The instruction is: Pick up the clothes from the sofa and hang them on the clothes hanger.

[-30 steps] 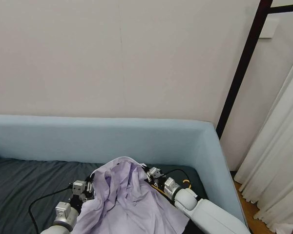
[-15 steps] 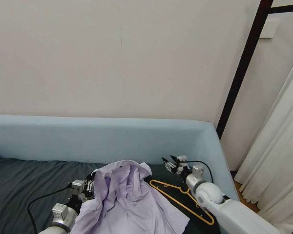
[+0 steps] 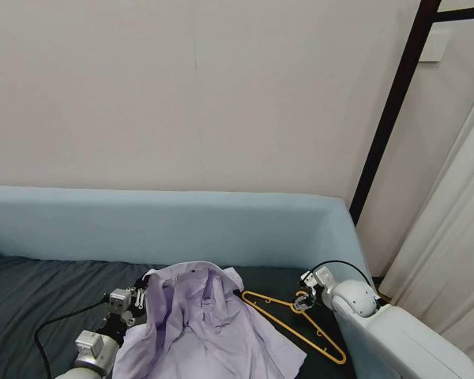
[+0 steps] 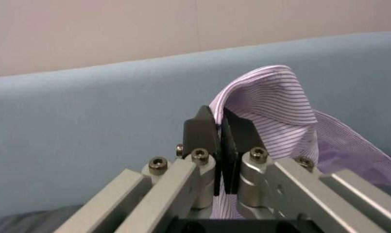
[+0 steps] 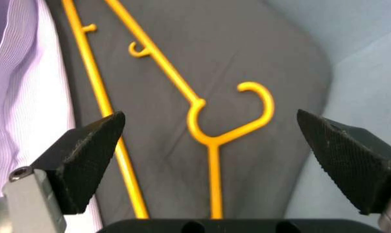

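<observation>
A lilac striped shirt (image 3: 205, 324) lies bunched on the sofa's dark seat (image 3: 39, 300). My left gripper (image 3: 138, 298) is at the shirt's left edge, shut on the collar fabric (image 4: 273, 107); in the left wrist view, the left gripper (image 4: 220, 145) pinches the cloth between its black pads. An orange hanger (image 3: 292, 320) lies flat on the seat, to the right of the shirt. My right gripper (image 3: 306, 300) hovers over its hook (image 5: 247, 111). From the wrist view, the right gripper (image 5: 212, 160) is open wide and holds nothing. The shirt's edge (image 5: 20, 97) lies beside the hanger.
The light blue sofa back (image 3: 182, 225) and right armrest (image 3: 344, 253) wall in the seat. A black clothes rack pole (image 3: 391, 110) rises behind the sofa's right end. White curtains (image 3: 450, 260) hang at the far right.
My right gripper has let go of the shirt and swung right to hover over the hanger's hook. The shirt has sunk lower, and my right arm no longer covers the hanger. The left gripper has risen slightly, still holding.
</observation>
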You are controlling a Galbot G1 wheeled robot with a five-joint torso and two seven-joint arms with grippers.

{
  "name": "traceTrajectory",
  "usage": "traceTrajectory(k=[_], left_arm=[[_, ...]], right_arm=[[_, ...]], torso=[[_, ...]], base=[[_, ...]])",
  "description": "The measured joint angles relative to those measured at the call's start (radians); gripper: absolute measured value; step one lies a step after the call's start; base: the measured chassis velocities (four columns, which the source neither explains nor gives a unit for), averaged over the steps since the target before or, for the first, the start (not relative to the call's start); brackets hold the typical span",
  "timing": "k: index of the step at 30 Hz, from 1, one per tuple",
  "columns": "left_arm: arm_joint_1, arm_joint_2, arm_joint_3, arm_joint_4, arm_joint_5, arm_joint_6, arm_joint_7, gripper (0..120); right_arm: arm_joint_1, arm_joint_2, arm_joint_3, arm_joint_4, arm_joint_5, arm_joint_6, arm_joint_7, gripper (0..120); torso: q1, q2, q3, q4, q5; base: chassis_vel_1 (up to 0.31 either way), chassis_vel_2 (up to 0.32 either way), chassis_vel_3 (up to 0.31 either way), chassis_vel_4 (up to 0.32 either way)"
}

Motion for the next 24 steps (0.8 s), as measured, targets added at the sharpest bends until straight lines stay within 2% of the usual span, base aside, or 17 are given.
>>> traceTrajectory(k=[24], left_arm=[[-0.01,-0.003,0.004,0.013,0.001,-0.004,0.0,0]], right_arm=[[-0.01,0.123,0.039,-0.315,-0.139,0.017,-0.024,99]], torso=[[0.0,0.0,0.0,-0.0002,-0.0001]], base=[[0.0,0.0,0.0,0.0]])
